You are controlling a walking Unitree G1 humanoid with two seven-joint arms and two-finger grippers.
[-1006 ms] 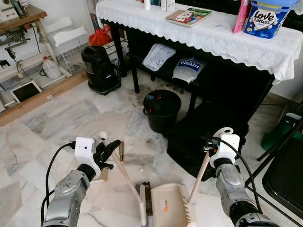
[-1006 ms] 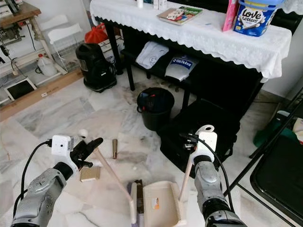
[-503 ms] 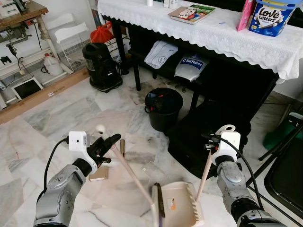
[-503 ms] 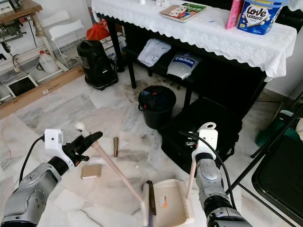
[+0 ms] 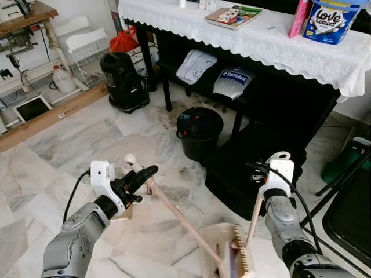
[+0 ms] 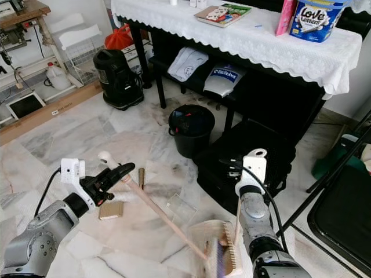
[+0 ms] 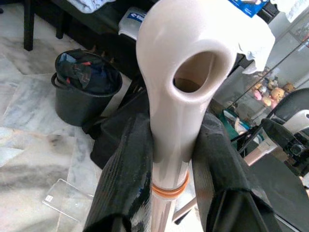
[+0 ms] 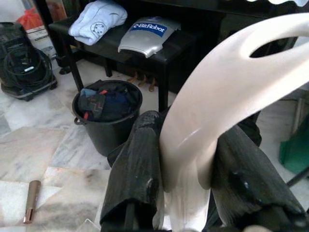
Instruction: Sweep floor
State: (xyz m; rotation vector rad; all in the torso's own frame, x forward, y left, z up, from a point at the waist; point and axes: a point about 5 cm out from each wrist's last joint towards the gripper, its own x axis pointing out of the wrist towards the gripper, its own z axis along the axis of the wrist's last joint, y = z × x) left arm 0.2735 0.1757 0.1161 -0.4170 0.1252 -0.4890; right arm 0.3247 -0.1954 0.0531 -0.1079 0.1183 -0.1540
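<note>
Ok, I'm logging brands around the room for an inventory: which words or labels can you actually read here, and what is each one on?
"Love Letters": on the blue and white tub on the white lace tablecloth.
"BitRobot": on the silver-grey pouch on the black lower shelf.
Colourful booklet on the tablecloth: print too small to read.
Small sticker on the clear plastic sheet on the floor: unreadable.

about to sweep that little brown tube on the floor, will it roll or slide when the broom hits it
The brown tube looks cylindrical and lies flat on smooth marble floor, so it will probably roll if struck side-on. It looks small and likely light, so a firm push from the broom in the left hand may send it skittering.
</note>
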